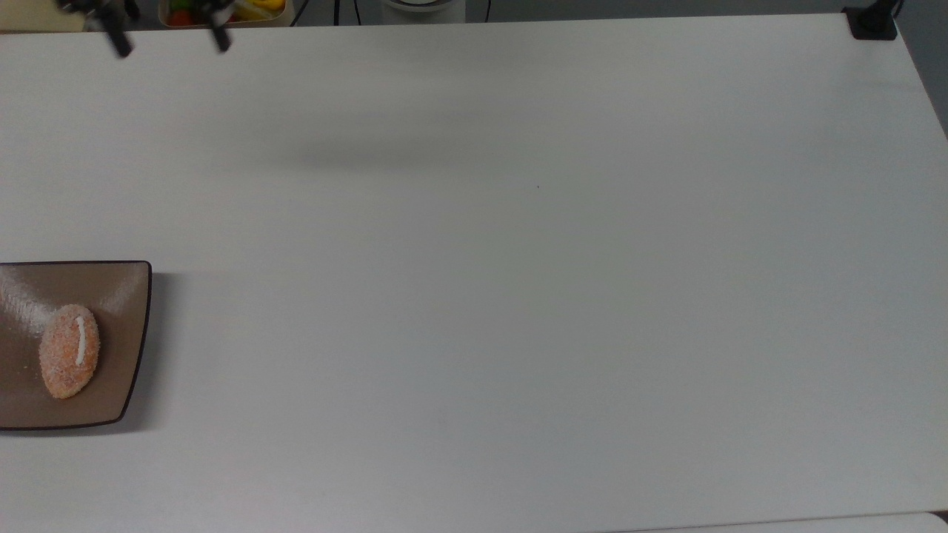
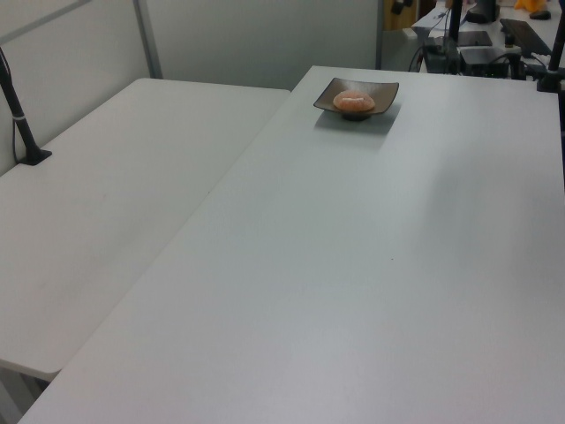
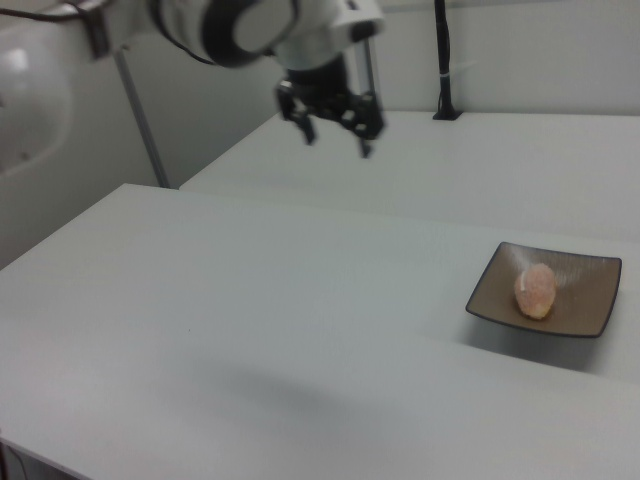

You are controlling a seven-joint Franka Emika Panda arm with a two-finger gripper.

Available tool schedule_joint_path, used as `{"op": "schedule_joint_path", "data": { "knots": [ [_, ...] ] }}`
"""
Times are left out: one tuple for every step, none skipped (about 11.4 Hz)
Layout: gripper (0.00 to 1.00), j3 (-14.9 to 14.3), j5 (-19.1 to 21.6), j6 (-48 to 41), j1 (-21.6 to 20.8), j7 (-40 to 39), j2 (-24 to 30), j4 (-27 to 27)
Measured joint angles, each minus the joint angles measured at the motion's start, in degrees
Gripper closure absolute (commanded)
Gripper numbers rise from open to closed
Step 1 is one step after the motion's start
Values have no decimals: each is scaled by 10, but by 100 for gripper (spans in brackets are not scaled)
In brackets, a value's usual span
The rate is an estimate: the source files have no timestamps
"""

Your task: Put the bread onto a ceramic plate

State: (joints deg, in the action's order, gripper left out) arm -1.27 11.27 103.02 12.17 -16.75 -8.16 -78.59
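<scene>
Sitting on the plate [image 1: 126, 296] at the top view's left edge, bread [image 1: 69, 361], gripper [image 1: 169, 37] hanging upper left, fingers spread, empty.

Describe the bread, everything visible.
The bread is a small oval bun, orange-tan with a sugary, speckled crust and a short white stripe along its top. It lies flat and whole on the glossy brown square ceramic plate, toward the plate's middle, long axis running up-down in the top view. Only the plate touches it; the open claw hangs well away.
</scene>
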Motion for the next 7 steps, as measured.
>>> {"op": "schedule_joint_path", "data": {
  "knots": [
    [0, 0, 5, -40, -19, 35, 30, -16],
    [0, 0, 7, -83, -44, 88, 56, -29],
    [0, 0, 7, -118, -71, 143, 73, -38],
    [0, 0, 6, -137, -100, 189, 86, -54],
    [0, -3, 5, -142, -131, 218, 97, -76],
    [0, -7, -6, -142, -166, 238, 106, -102],
    [0, -9, -19, -142, -195, 252, 113, -123]
  ]
}}
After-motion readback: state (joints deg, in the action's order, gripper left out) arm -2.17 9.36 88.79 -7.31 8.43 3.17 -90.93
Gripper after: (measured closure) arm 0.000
